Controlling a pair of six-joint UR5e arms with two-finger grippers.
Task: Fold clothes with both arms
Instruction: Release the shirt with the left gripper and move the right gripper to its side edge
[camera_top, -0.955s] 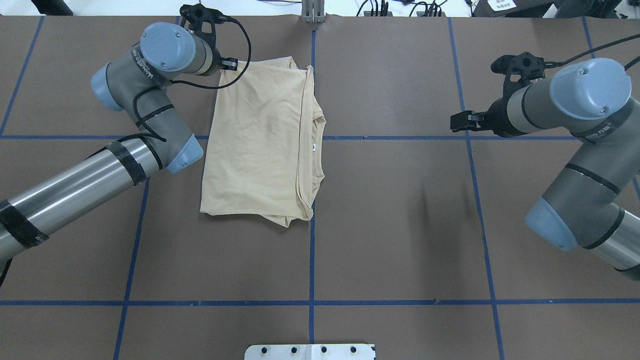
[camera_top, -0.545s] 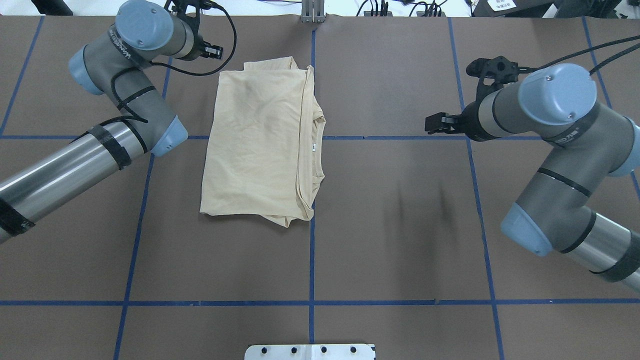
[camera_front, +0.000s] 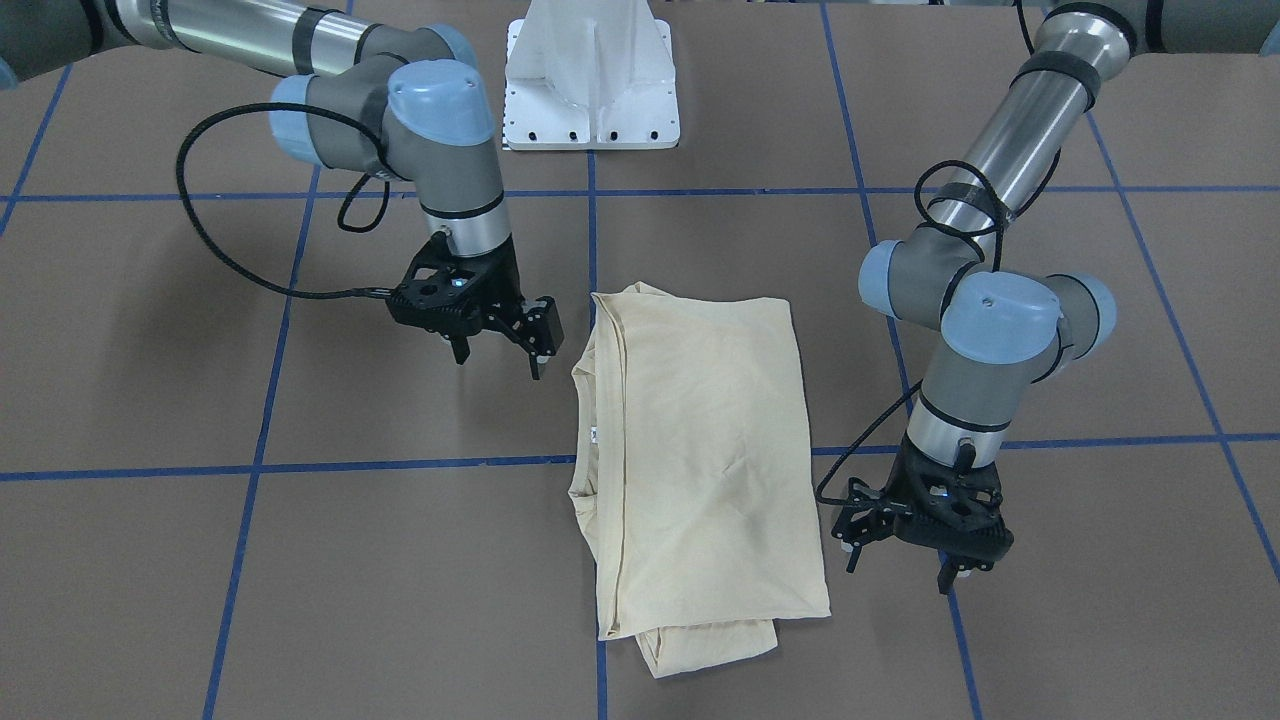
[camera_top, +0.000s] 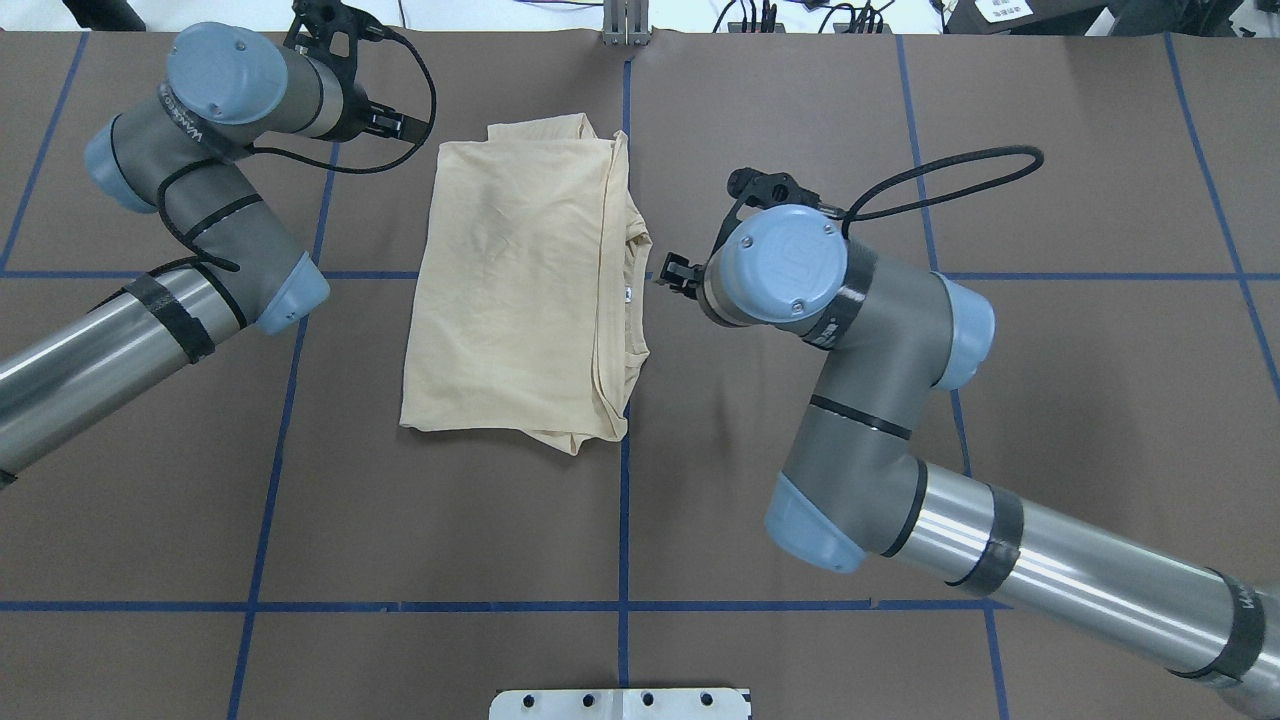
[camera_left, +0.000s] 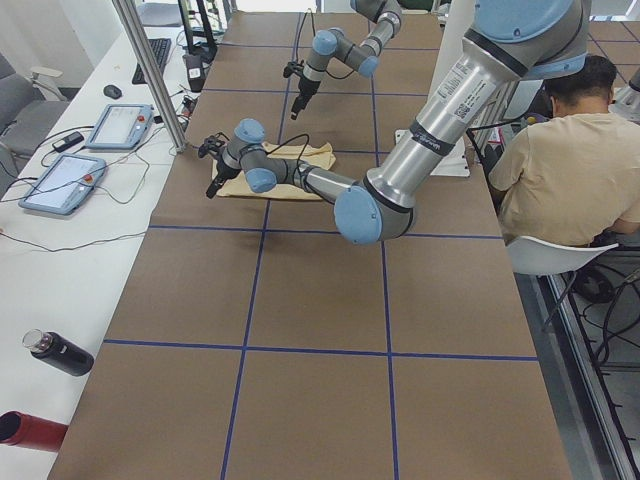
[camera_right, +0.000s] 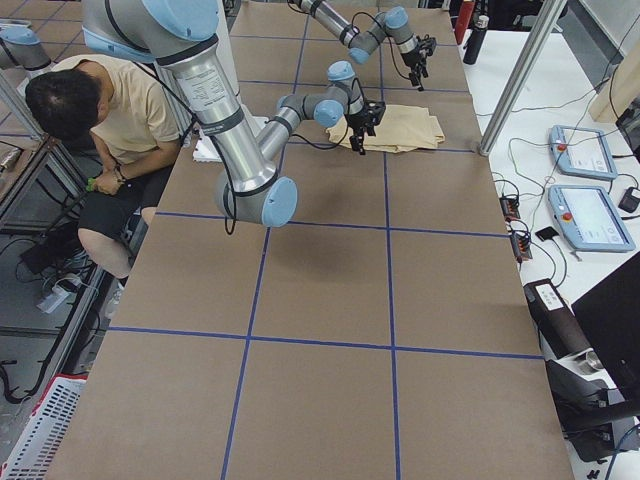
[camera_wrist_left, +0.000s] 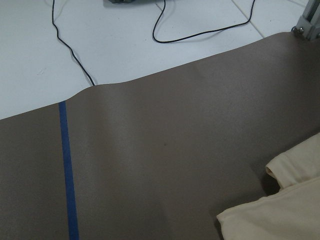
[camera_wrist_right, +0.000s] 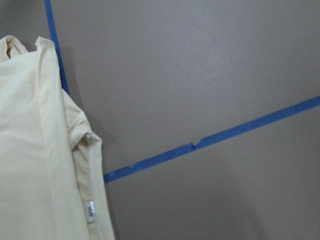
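The cream-yellow shirt (camera_top: 520, 280) lies folded into a tall rectangle on the brown table, collar and small white neck tag (camera_top: 627, 293) on its right edge. Its print is hidden. In the front view the shirt (camera_front: 700, 450) lies between the two arms. My left gripper (camera_top: 397, 126) is open and empty, a short way left of the shirt's far-left corner; it also shows in the front view (camera_front: 897, 568). My right gripper (camera_top: 665, 272) is open and empty, just right of the collar, and hovers above the table (camera_front: 497, 360). The right wrist view shows the collar and tag (camera_wrist_right: 90, 209).
The white pedestal base (camera_front: 590, 80) stands at the robot's edge of the table. Blue tape lines (camera_top: 624, 520) cross the table in a grid. A seated person (camera_left: 570, 170) is beside the table, and control tablets (camera_left: 60, 180) lie on the side bench.
My right arm swung left across the table, bringing its gripper close to the shirt's collar. My left gripper drew back left, away from the shirt's far-left corner.
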